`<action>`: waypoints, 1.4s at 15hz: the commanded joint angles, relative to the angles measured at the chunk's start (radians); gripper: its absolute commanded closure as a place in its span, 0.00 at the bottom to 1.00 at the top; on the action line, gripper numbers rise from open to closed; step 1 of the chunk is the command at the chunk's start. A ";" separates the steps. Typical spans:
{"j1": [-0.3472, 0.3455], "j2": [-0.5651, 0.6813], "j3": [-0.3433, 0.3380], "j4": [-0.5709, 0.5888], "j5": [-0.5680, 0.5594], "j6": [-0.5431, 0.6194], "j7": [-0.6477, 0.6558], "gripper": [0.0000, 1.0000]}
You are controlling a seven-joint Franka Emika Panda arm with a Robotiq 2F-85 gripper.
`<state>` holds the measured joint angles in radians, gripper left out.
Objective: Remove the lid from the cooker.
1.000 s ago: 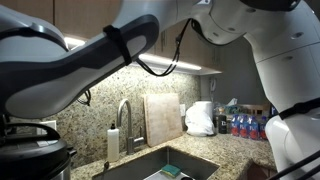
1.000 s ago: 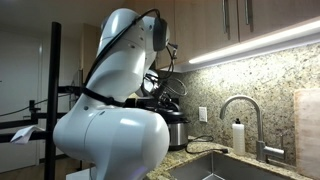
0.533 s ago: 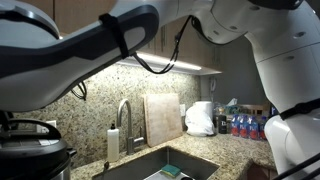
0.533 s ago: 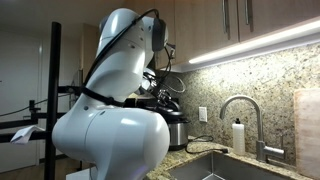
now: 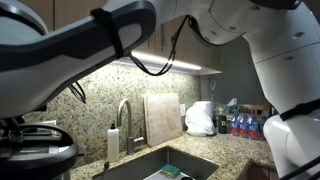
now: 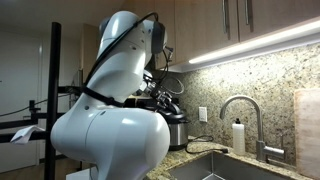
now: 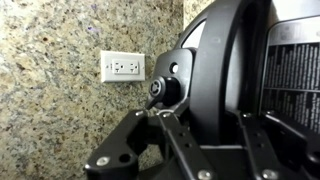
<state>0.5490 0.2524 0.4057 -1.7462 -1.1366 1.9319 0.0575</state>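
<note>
1. Gripper [image 7: 160,106]: jaws narrow, closed on the raised handle of the lid [image 7: 225,70] in the wrist view.
2. The lid looks on edge there, its black dome facing the camera.
3. In an exterior view the lid [image 6: 171,84] sits on top of the cooker [image 6: 176,128], with no clear gap at its rim.
4. The cooker stands on the granite counter [image 6: 200,150], by the wall.
5. A wall outlet [image 7: 123,66] sits left of the lid on the granite backsplash.
</note>
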 commanded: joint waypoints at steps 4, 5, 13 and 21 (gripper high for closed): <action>-0.034 0.032 -0.011 0.059 0.030 0.005 -0.094 0.93; -0.038 0.038 -0.012 0.066 0.033 0.007 -0.098 0.93; -0.061 0.061 -0.027 0.094 0.100 0.032 -0.120 0.93; -0.013 0.188 -0.051 0.254 0.036 -0.033 -0.227 0.93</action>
<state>0.5242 0.3624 0.3785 -1.5909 -1.0611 1.9203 -0.0778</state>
